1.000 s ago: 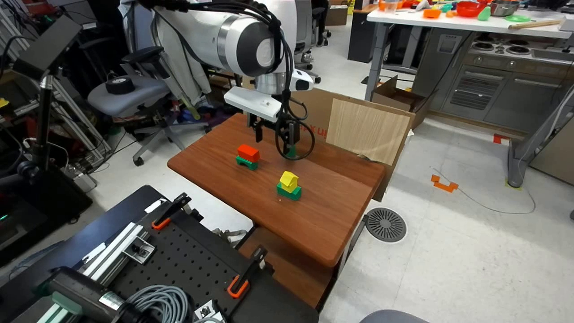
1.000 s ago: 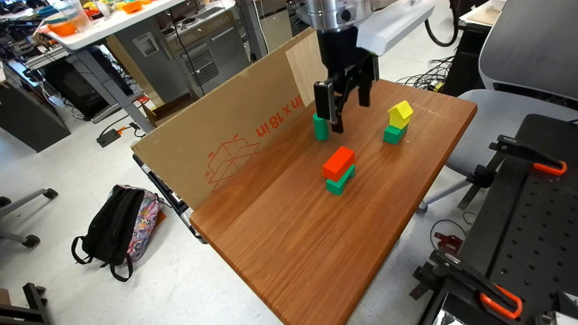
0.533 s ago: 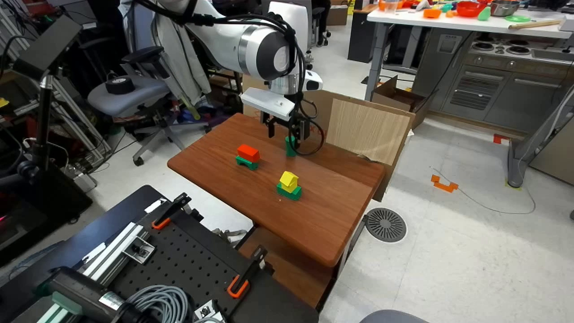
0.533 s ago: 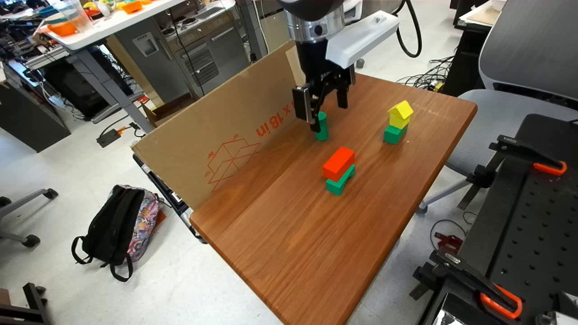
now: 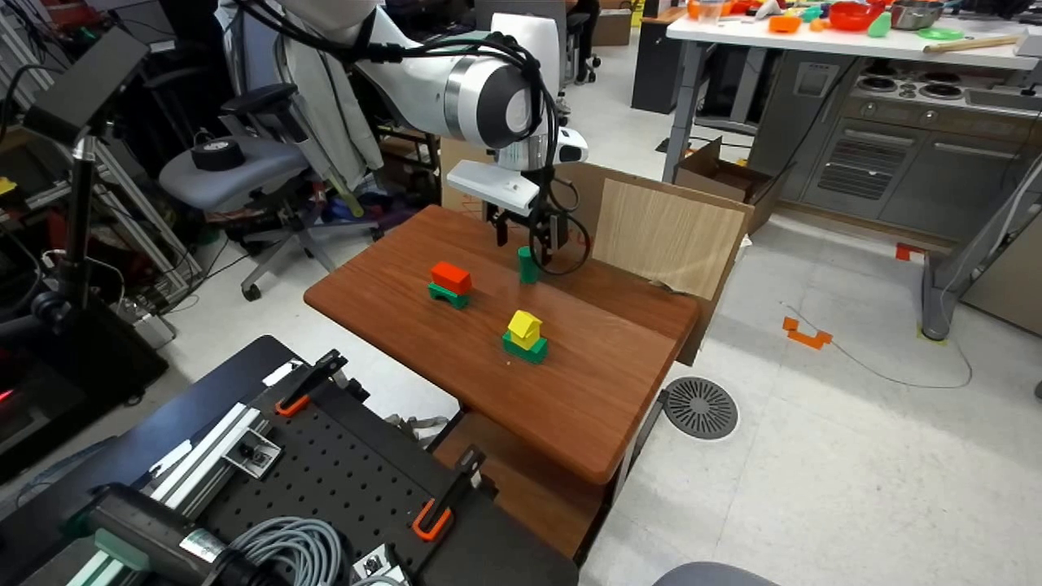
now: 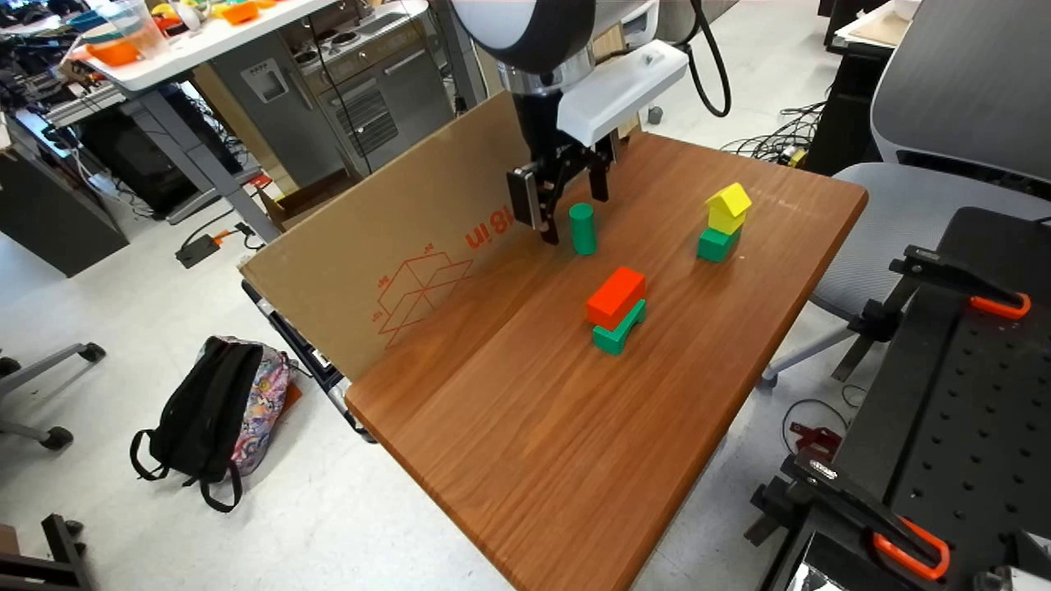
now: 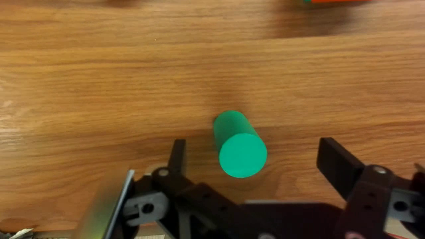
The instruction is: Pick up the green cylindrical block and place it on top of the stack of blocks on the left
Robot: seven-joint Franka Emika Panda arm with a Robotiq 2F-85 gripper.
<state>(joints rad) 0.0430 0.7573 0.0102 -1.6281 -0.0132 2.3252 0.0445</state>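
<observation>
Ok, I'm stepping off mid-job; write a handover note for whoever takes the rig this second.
Gripper: open, holding nothing, above the table; in the wrist view its fingers show either side of the green cylindrical block, with a gap at each.
Things: the green cylindrical block stands upright on the table; apart from it is the stack of blocks, a red-orange block over a green arch block.
Done: gripper looks roughly lined up; nothing grasped.
Left: probably lower, close, lift, then set it atop the red-orange block. Leave the yellow-over-green pair alone.
</observation>
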